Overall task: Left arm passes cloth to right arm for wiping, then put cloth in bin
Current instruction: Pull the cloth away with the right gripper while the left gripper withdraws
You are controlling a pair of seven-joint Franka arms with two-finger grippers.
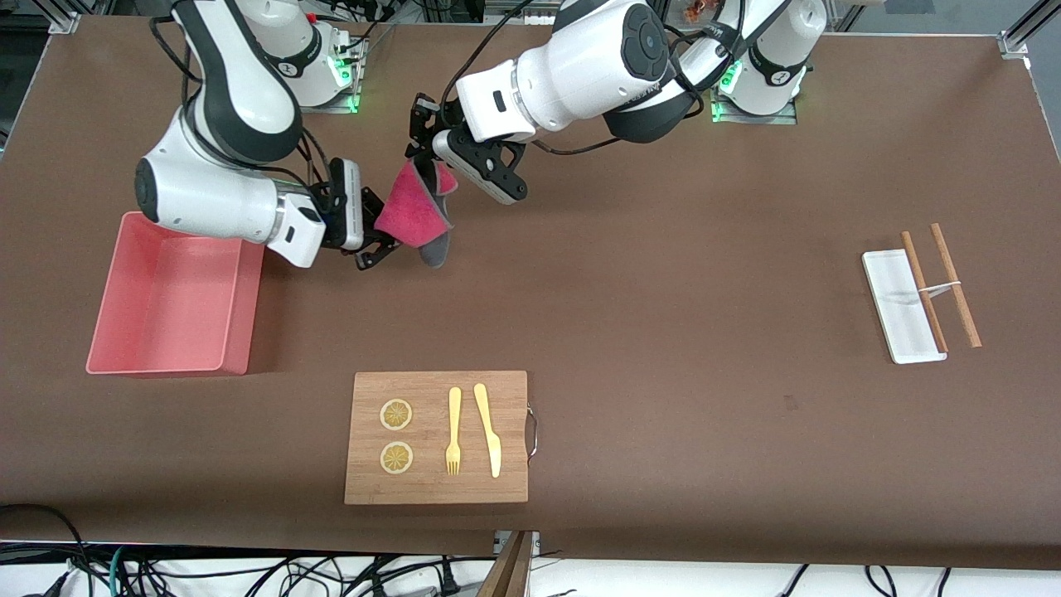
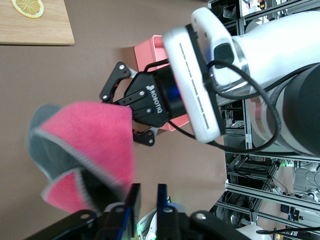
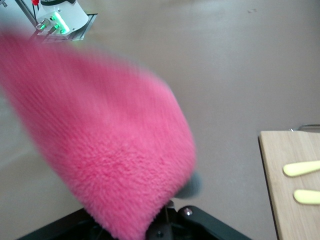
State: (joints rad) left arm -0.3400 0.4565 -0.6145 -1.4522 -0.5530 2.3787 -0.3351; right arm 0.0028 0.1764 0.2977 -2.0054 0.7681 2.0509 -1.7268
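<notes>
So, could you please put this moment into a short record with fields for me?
stage: handover of the cloth in the air, between the two arms
right hand: shut on the cloth's edge, above the table beside the bin
left hand: at the cloth's upper edge; grip unclear
cloth: hanging, pink face toward the front camera, grey edge showing
bin: nothing visible inside, at the right arm's end
wooden board: two lemon slices, fork and knife on it

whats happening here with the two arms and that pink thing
A handover in mid-air. The right hand has shut on the cloth above the table beside the bin, while the left hand is at the cloth's upper edge. No wiping yet; the bin holds nothing.
</notes>
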